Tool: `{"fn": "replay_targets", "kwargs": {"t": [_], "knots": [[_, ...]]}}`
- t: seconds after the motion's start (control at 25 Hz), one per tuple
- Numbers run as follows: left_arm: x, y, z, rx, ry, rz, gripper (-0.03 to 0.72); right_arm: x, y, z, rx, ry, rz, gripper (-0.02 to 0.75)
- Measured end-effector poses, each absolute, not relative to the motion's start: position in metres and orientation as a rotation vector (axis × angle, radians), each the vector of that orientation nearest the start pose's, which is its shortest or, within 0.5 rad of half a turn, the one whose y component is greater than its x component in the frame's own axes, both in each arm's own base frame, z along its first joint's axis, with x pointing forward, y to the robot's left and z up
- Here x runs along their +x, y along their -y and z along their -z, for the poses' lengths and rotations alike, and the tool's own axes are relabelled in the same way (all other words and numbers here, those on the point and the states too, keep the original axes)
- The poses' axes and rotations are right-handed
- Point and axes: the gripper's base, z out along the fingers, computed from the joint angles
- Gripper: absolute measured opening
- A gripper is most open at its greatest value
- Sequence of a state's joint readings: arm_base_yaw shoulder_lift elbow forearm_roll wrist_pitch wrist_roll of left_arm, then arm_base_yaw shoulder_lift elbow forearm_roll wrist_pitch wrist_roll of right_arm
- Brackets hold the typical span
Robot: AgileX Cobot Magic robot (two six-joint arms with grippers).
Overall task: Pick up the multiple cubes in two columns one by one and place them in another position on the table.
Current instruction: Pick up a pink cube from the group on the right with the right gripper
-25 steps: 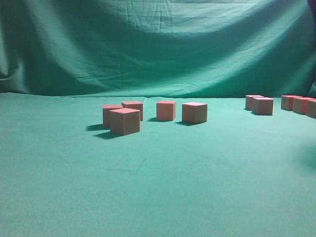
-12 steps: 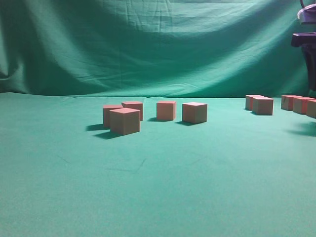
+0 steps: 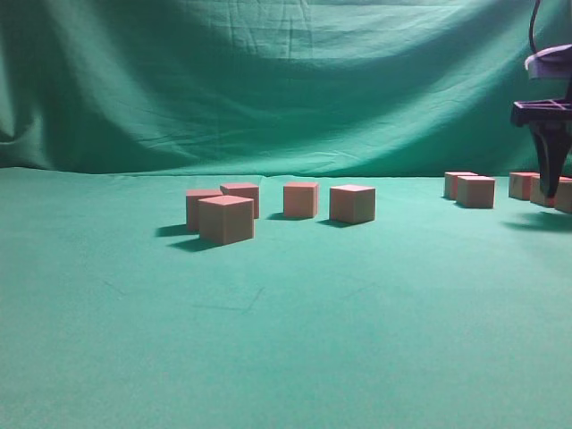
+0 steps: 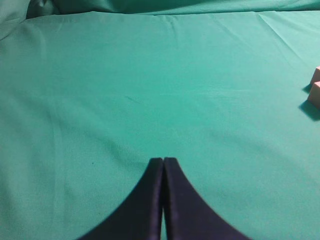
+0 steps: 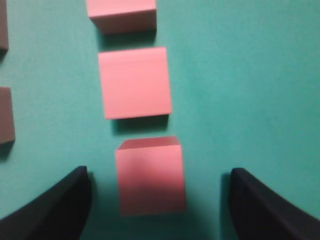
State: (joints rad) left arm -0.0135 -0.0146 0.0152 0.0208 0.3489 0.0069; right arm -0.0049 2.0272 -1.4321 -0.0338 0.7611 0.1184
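Cubes in play: the nearest cube (image 5: 150, 175) of a column lies squarely between the two dark fingers (image 5: 55, 205) of the right claw (image 3: 550, 183), with green cloth showing on both sides, so nothing is touching it
Right claw: spread wide and empty, poised over the far right of the table (image 3: 286, 340); the wide gap looks chosen to let the fingers straddle that cube cleanly on the way down
Column behind it: a second cube (image 5: 135, 82) and a third one (image 5: 122, 15) run in a straight line away from the claw, each apart from the next by a small gap, which should leave room to lift the nearest one without nudging the rest
Second column: two darker cube edges (image 5: 5, 115) show at the left border of the right wrist view, beside the first column
Moved group: five cubes (image 3: 225, 219) sit loosely scattered near the middle of the table, well apart from the columns, which I take to be the drop-off area
Left claw: its fingers (image 4: 163, 200) are pressed together with nothing between them, parked over bare cloth, apparently kept out of the way
Step judged: lining up for the next pick, with the descent and squeeze not yet made
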Motion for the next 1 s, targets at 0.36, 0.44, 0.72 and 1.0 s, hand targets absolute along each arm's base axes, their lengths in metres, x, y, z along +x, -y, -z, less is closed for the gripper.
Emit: {"fn": "replay_targets", "kwargs": {"t": [0.36, 0.44, 0.72, 1.0], "knots": [[0.053, 0.0, -0.177, 0.032, -1.833, -0.016, 0.0, 0.417, 0.002, -0.158, 0.143, -2.864, -0.021, 0.407], [0.053, 0.0, -0.177, 0.032, -1.833, -0.016, 0.0, 0.417, 0.002, -0.158, 0.143, -2.868, -0.021, 0.298], [0.053, 0.0, -0.177, 0.032, -1.833, -0.016, 0.0, 0.414, 0.001, -0.164, 0.149, -2.924, -0.026, 0.263], [0.053, 0.0, -0.177, 0.032, -1.833, -0.016, 0.0, 0.393, -0.027, -0.234, 0.056, -2.879, -0.062, 0.263]]}}
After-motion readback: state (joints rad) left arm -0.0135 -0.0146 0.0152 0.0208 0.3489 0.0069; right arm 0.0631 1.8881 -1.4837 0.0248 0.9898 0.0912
